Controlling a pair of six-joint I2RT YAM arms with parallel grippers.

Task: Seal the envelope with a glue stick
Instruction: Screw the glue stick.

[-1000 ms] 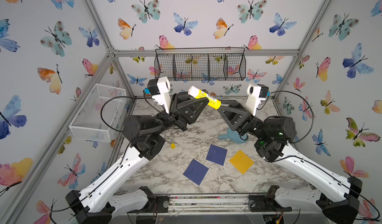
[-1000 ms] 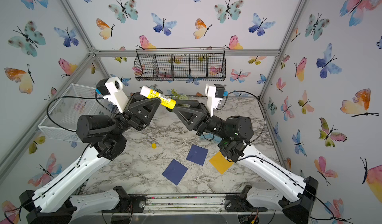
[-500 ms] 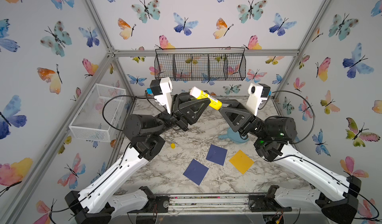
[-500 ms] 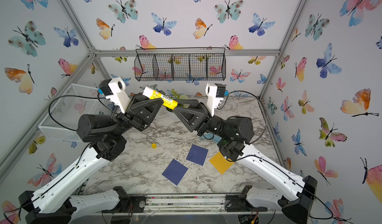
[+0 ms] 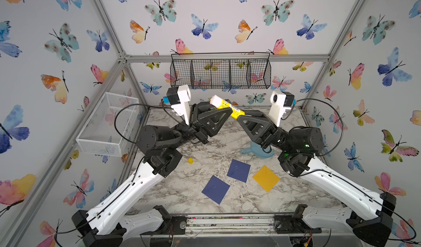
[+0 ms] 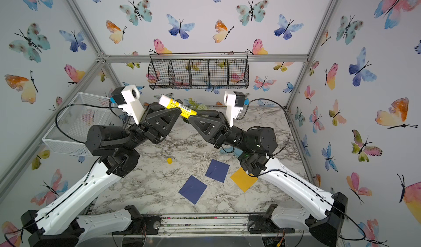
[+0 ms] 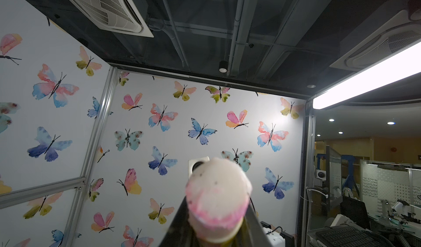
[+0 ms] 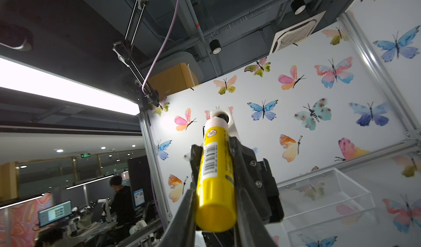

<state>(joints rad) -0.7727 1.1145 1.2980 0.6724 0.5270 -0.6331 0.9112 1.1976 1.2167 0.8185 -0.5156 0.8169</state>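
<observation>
Above the worktop (image 5: 182, 195), the glue stick (image 5: 227, 107) is clamped by the left gripper (image 5: 219, 108) and, at its base, by the right gripper (image 5: 239, 116), probably for twisting.

Even light (edges bowed); glaring ceiling strip (image 7: 364, 85)

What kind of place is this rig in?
Probably a robot test cell inside an open office: an aluminium frame with butterfly-print wall panels encloses the marble-pattern table; past it, desks with monitors and a ceiling air-conditioning unit.
</observation>
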